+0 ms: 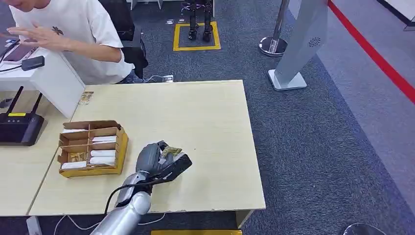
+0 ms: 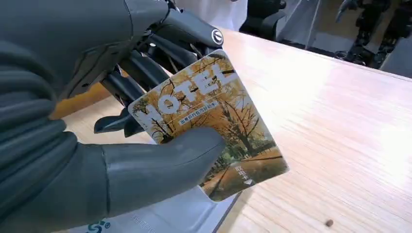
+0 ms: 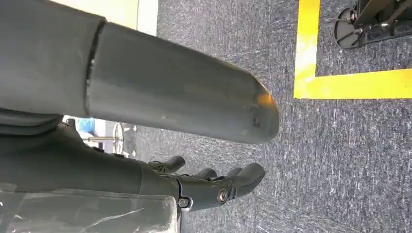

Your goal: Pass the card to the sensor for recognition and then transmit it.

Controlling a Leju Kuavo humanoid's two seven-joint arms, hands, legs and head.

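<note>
My main worry is the grip. In the left wrist view I see the card [image 2: 209, 124] pinched between the thick thumb [image 2: 160, 165] pressed on its printed face and the dark fingers [image 2: 141, 73] behind it, with most of the card sticking out past the thumb. I judge that a quick swing or a knock against the sensor could twist it or let it slide out onto the surface [image 1: 205, 112]. I also can't say for sure which item is the sensor; a grey slab lies beneath the robot hand in the wrist view, and if I present the card to the wrong spot or at a bad angle, it may not register.

The left robot hand [image 1: 159, 159] hovers low above the surface, just right of the cardboard box [image 1: 93, 147] of cards, arm reaching in from below, card tilted face up.

The right robot hand [image 3: 214, 187] hangs over the carpet, holding nothing, fingers loosely curved and apart.

A person [image 1: 73, 34] sits at the far left corner, well clear of the arm.
</note>
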